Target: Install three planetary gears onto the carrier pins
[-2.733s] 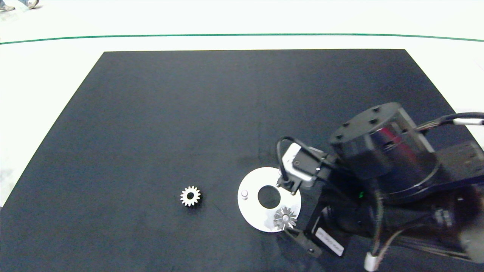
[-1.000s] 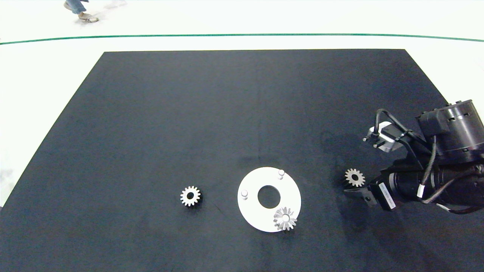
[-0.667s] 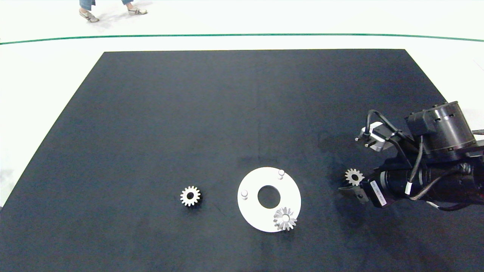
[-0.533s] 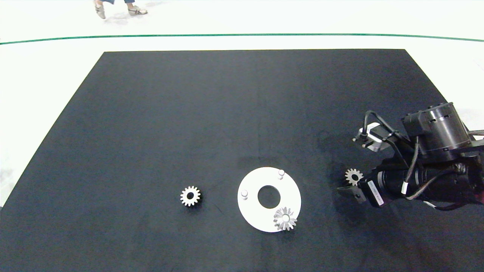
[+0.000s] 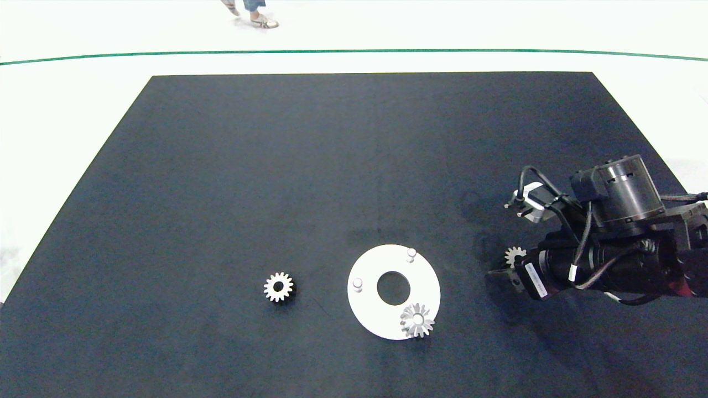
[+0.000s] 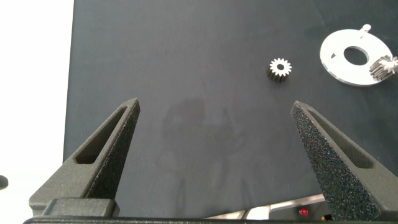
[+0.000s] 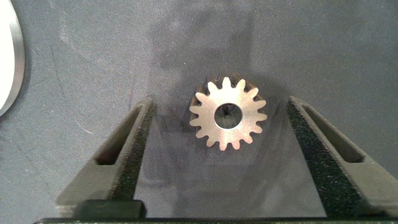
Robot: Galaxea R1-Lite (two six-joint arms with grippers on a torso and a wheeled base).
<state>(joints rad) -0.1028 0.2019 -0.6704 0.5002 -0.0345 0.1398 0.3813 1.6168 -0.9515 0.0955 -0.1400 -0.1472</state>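
The white disc (image 5: 369,307) lies near the mat's front with two bare carrier pins (image 5: 411,254) (image 5: 357,284). One planetary gear (image 5: 416,320) sits on its third pin. A second gear (image 5: 278,287) lies loose to the disc's left. A third gear (image 5: 514,255) lies flat on the mat to the right, half hidden by my right gripper (image 5: 510,264). The right wrist view shows that gear (image 7: 228,114) between my right gripper's (image 7: 221,104) open fingers, touching neither. My left gripper (image 6: 215,106) is open and empty, far off, with the loose gear (image 6: 280,68) and disc (image 6: 339,59) in its view.
A black mat (image 5: 310,166) covers the table, with white floor and a green line (image 5: 354,52) beyond. A person's shoes (image 5: 260,19) show at the far edge. The disc's rim (image 7: 9,68) shows at the edge of the right wrist view.
My right arm left the disc, swung right and crept over the right-hand gear, which it now half covers. The person's shoes moved to the right.
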